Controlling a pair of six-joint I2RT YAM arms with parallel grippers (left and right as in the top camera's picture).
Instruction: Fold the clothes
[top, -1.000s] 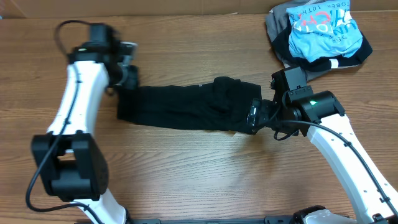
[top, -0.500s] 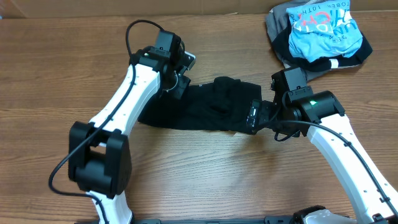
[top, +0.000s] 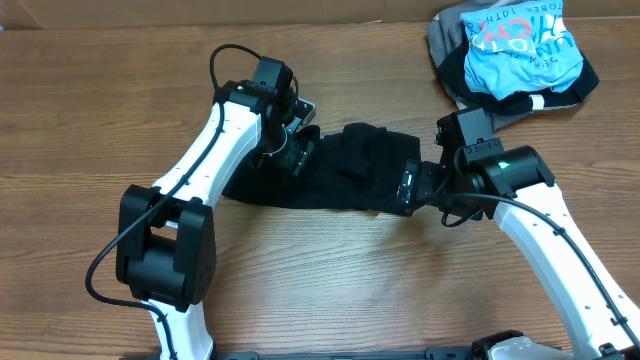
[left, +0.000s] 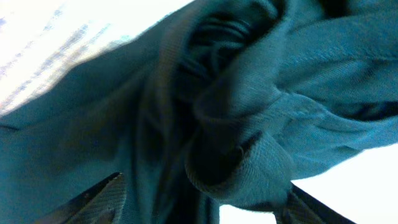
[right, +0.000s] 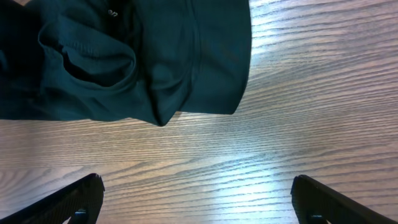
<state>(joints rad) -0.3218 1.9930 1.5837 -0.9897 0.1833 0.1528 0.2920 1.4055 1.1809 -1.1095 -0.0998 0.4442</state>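
The clothes, one black garment (top: 350, 170), lie in a band across the middle of the table, with the left end doubled over toward the centre. My left gripper (top: 300, 152) is low over that doubled part. In the left wrist view its jaws stand wide apart, and a bunched fold of the garment (left: 249, 93) lies loose between them at the left gripper (left: 199, 208). My right gripper (top: 408, 186) sits at the garment's right end. It is open over bare wood (right: 199, 202), just short of the garment's hem (right: 205, 74).
A pile with a light-blue printed shirt (top: 520, 45) and a grey garment (top: 445, 40) lies at the back right corner. The wooden table (top: 330, 280) shows bare in front of the black garment and at the far left.
My left arm swung right, carrying the garment's left end over toward the middle, then its jaws opened and let the fabric go. The right arm has not moved.
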